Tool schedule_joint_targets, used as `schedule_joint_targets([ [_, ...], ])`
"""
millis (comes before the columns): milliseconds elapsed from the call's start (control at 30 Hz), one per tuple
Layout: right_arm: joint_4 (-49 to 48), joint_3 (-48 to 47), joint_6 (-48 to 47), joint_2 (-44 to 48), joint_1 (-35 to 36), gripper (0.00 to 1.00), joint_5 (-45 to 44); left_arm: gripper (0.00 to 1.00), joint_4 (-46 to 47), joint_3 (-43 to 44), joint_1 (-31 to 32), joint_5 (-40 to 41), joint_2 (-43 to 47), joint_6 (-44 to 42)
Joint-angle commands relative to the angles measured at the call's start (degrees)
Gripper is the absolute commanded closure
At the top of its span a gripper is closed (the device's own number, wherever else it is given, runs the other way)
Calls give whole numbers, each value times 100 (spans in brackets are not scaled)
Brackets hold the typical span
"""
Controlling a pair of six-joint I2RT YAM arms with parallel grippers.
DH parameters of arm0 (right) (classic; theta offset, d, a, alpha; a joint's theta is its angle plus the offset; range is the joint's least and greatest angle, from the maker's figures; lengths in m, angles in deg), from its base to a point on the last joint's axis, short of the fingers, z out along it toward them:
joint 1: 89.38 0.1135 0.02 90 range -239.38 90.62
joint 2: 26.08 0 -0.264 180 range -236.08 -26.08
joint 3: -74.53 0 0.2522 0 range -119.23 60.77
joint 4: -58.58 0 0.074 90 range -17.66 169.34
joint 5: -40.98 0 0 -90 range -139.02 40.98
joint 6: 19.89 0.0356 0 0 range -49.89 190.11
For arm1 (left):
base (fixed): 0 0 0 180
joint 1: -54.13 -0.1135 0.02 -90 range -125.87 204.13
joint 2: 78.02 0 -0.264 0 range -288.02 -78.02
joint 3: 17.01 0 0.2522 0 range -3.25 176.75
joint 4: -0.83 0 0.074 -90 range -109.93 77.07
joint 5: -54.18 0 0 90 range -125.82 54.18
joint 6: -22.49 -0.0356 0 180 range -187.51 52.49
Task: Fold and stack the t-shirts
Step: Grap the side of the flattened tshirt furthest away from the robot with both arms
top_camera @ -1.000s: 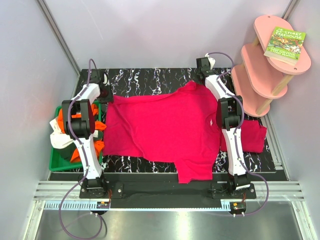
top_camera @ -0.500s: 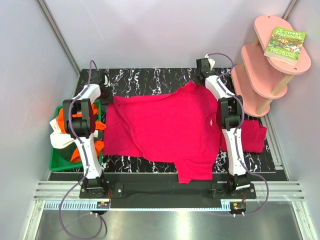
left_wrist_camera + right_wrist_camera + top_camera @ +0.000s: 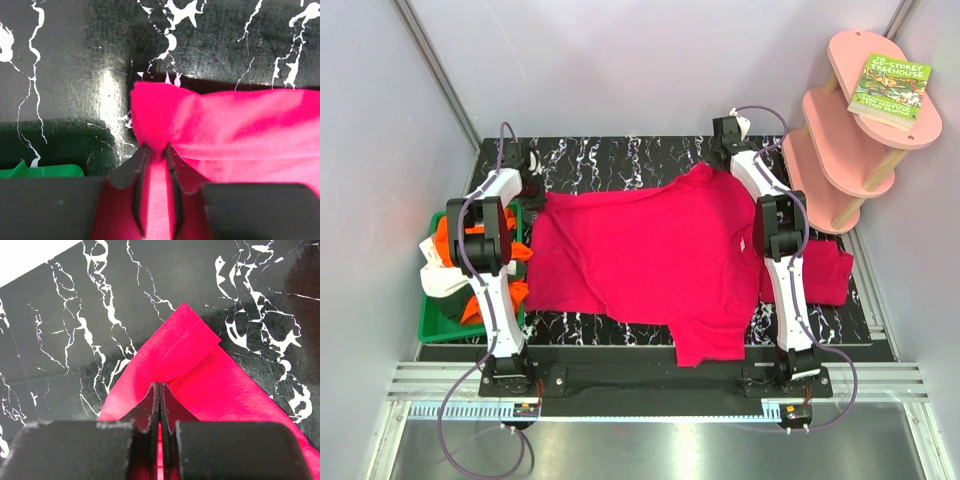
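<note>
While the t-shirt (image 3: 650, 250) lies unmoved, the left hand (image 3: 156, 147) pinches tighter.

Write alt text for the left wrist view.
The left gripper pinches a bunched corner of a crimson-pink t-shirt, which spreads right over a black table veined with white. A corner of a green tray shows at lower left.

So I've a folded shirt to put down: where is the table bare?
Bare: the far strip of table behind the spread shirt, between left claw and right claw; a thinner strip at the near edge, left of its overhanging flap. Crowded: the middle, the right end under a second shirt, the full tray.
</note>
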Motion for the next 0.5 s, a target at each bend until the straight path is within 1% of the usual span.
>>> schedule_joint_targets([
  [0,-183,20,-79,528,25,100,-128,97,8,95,-27,-12,236,-72],
  [33,-174,29,-88,537,34,100,-146,100,-1,95,-27,-20,271,-81],
  [167,-200,64,-123,624,34,100,-173,99,8,95,-27,-29,482,-151],
  [233,-201,73,-114,633,43,100,-173,94,-1,112,-27,-3,509,-195],
  [267,-200,82,-105,633,34,100,-173,87,-1,112,-27,32,509,-204],
  [300,-200,73,-97,633,34,100,-164,85,-1,104,-27,24,509,-231],
  [367,-209,82,-96,625,34,100,-146,80,-1,77,-27,41,518,-257],
  [467,-201,99,-88,633,34,100,-164,77,-1,33,-27,24,500,-257],
])
